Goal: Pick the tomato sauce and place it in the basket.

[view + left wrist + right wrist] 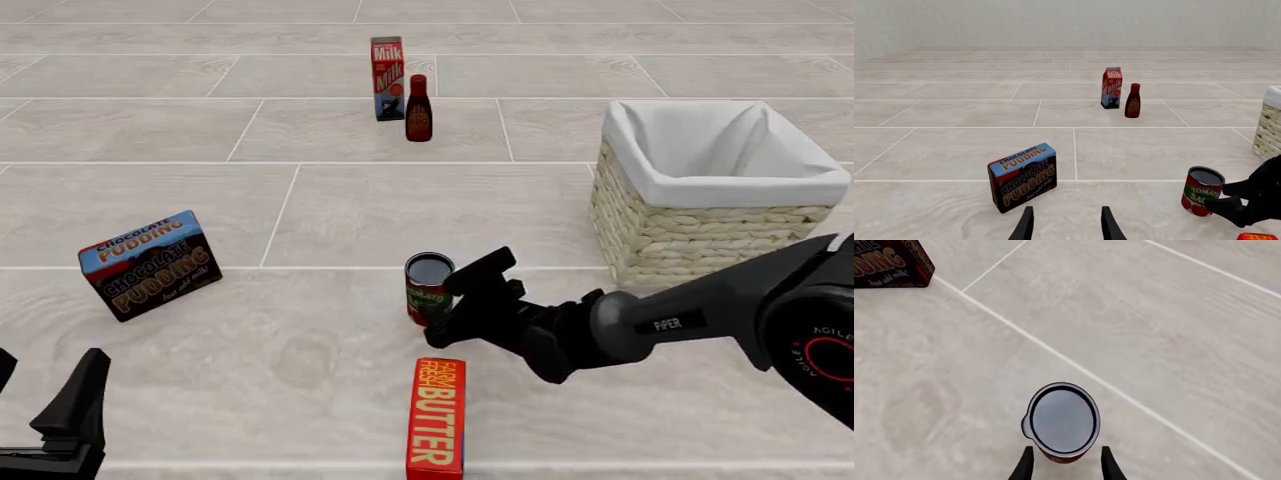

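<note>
The tomato sauce [427, 290] is a small can with a red label and a dark metal top, standing upright on the floor left of the basket [694, 235]. My right gripper [451, 305] is open at the can's right side, one finger on each side of its near edge. In the right wrist view the tomato sauce [1062, 420] sits just ahead of the right gripper [1066, 462], its lower body between the fingertips. From the left wrist view, the tomato sauce [1201, 190] and the right gripper [1222, 196] show side on. My left gripper [1066, 227] is open with nothing in it, low at the near left [60, 430].
A chocolate pudding box [150, 263] stands to the left. A butter box [435, 415] lies just in front of the can, clear of the right arm. A milk carton [387, 78] and a dark red bottle [418, 108] stand far back. The basket wall [1269, 130] shows at one edge of the left wrist view.
</note>
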You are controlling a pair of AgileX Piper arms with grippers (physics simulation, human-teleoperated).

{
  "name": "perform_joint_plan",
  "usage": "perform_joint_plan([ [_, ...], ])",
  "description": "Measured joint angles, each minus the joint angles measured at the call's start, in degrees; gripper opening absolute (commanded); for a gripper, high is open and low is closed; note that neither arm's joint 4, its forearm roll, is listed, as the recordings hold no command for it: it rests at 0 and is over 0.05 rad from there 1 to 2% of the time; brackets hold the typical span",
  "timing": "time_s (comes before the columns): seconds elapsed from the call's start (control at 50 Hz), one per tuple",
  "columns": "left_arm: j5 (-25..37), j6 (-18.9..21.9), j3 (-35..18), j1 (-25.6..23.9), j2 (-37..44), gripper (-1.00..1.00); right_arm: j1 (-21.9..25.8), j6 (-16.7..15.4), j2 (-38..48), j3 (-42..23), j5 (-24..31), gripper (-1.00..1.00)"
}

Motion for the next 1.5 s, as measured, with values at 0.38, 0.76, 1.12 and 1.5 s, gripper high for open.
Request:
perform_joint_plan([
  [0.38, 0.0, 0.0, 0.0, 0.0, 0.0, 1.0, -0.02, 0.07, 0.83, -0.86, 0.23, 1.0],
  [0.76, 0.0, 0.0, 0.0, 0.0, 0.0, 1.0, 0.07, 0.17, 1.47, -1.5, 0.35, 1.0],
  [1.12, 0.0, 0.0, 0.0, 0.0, 0.0, 1.0, 0.23, 0.11, 2.07, -2.32, 0.64, 1.0],
  [1.5, 0.0, 0.0, 0.0, 0.0, 0.0, 1.0, 0.26, 0.3, 2.58, -2.69, 0.63, 1.0],
])
